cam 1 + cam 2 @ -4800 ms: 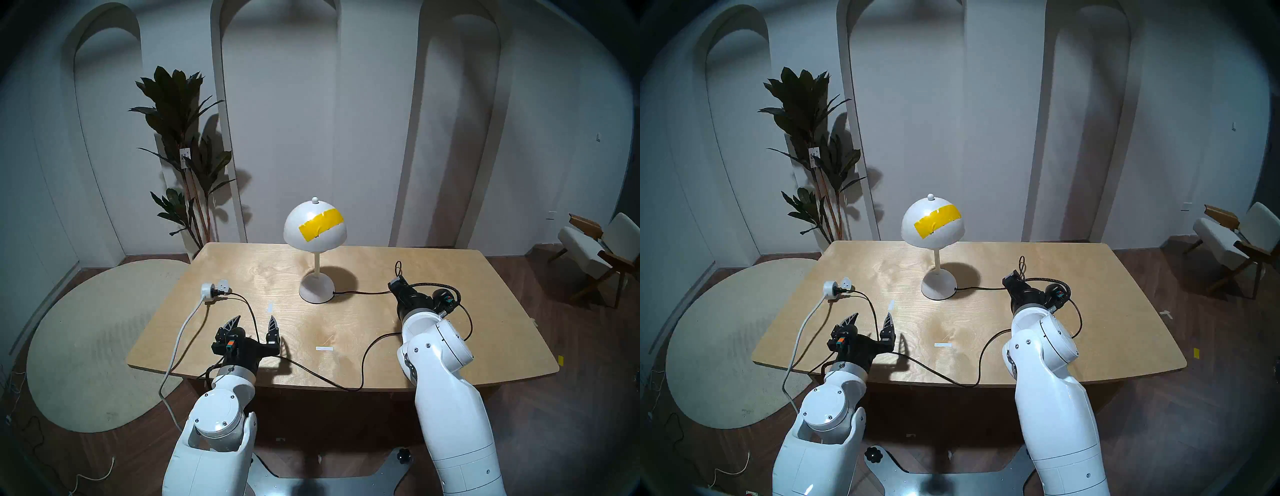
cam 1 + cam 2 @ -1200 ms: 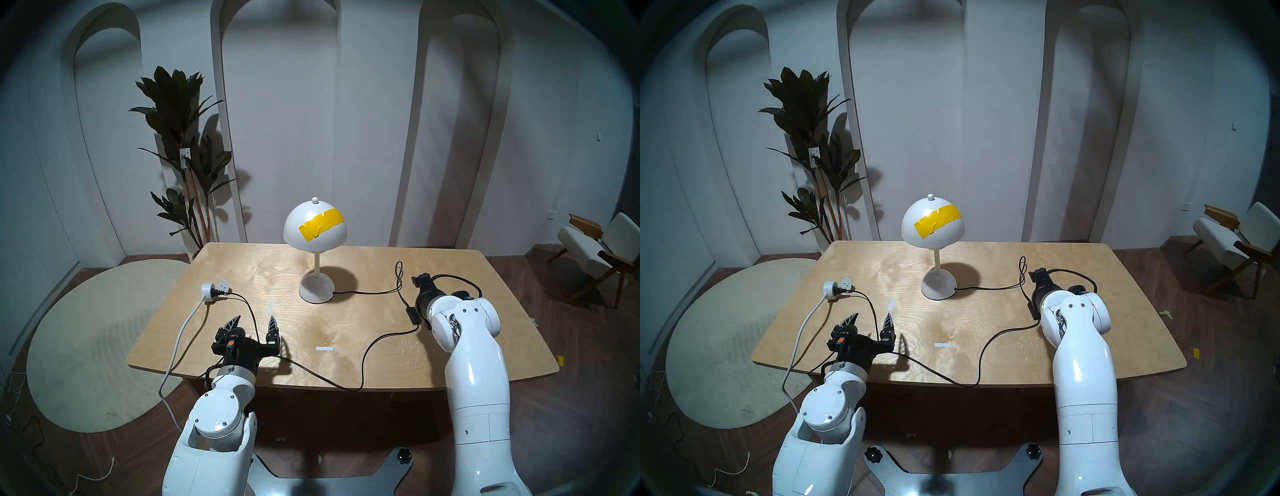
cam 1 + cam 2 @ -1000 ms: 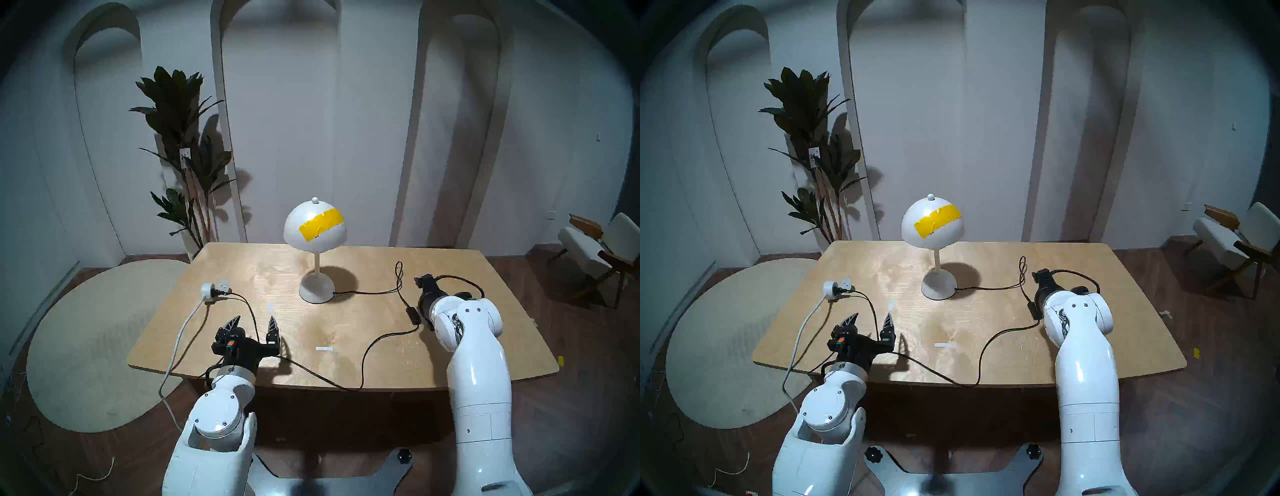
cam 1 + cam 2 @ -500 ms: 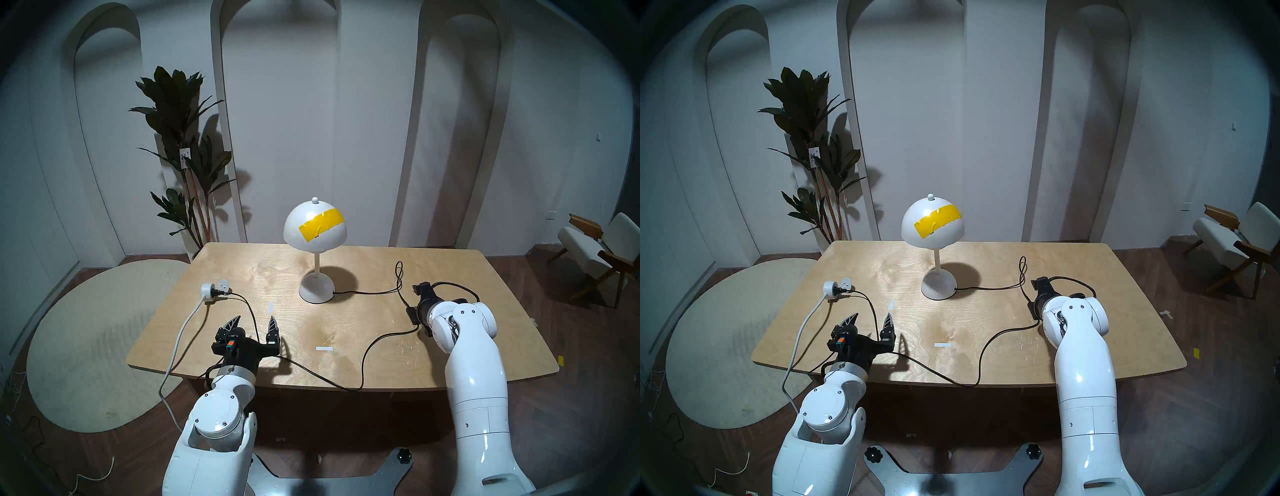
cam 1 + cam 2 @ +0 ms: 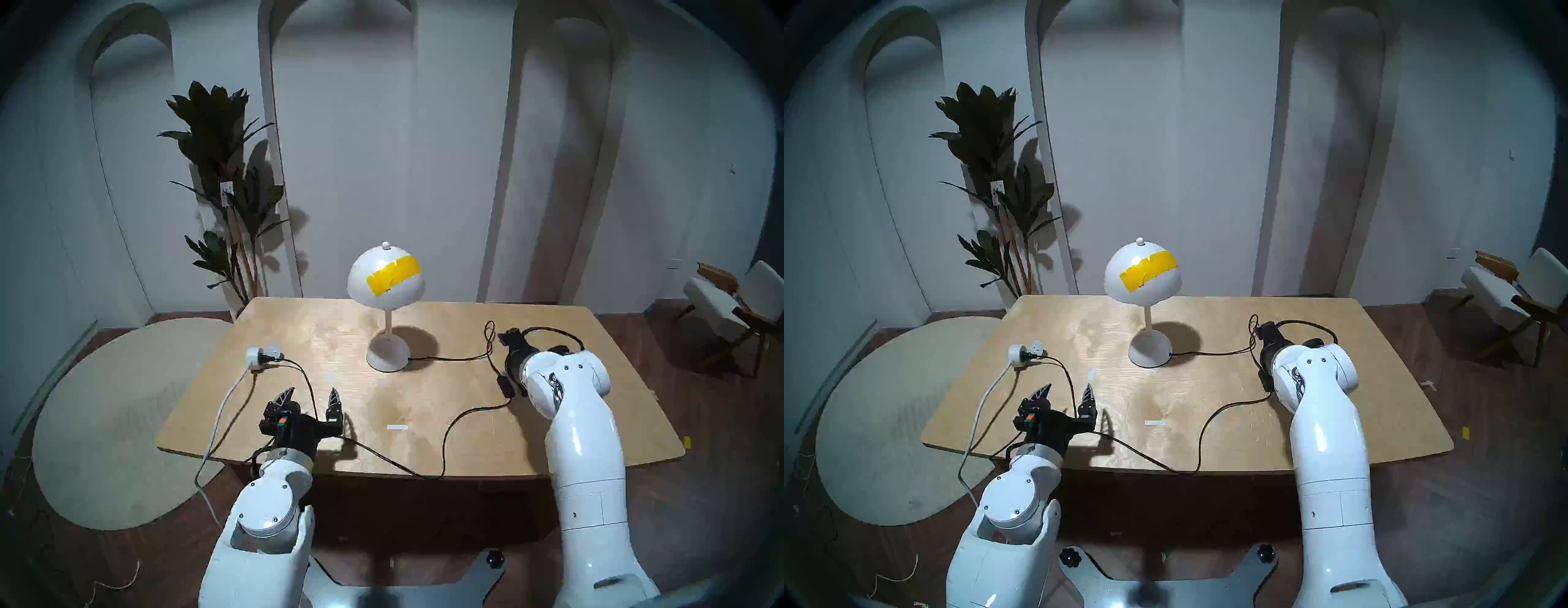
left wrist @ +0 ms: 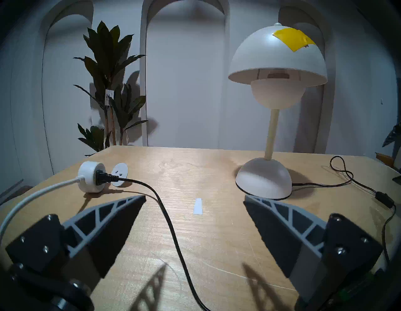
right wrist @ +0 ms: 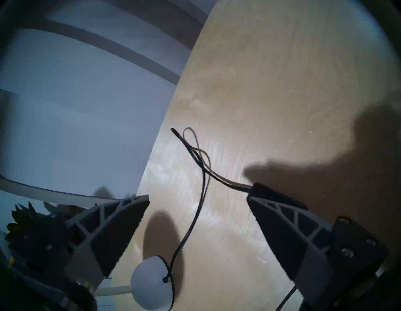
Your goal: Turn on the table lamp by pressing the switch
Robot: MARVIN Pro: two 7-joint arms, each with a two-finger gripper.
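The white table lamp [image 5: 385,293] with yellow tape on its dome shade stands at the back middle of the wooden table [image 5: 594,424]. Its bulb [image 6: 277,93] is dark. Its black cord runs right from the base [image 7: 149,282], loops, and reaches the black inline switch [image 5: 505,384]. My right gripper [image 7: 198,197] is open and hovers over the cord. One of its fingertips [image 7: 260,208] lies right at the switch [image 7: 267,191]; I cannot tell if they touch. My left gripper [image 5: 312,389] is open and empty near the front left, with the cord passing between its fingers.
A white round socket [image 5: 254,354] with the lamp's plug in it lies at the table's left, its white cable hanging over the edge. Two white tape marks [image 5: 396,427] sit on the table. A plant [image 5: 220,170], a rug and a chair [image 5: 734,305] stand around it.
My right arm first swung right off the cord, and in the last half second its wrist moved back and slightly left over the cord loop. The left arm has not moved. The lamp stays dark.
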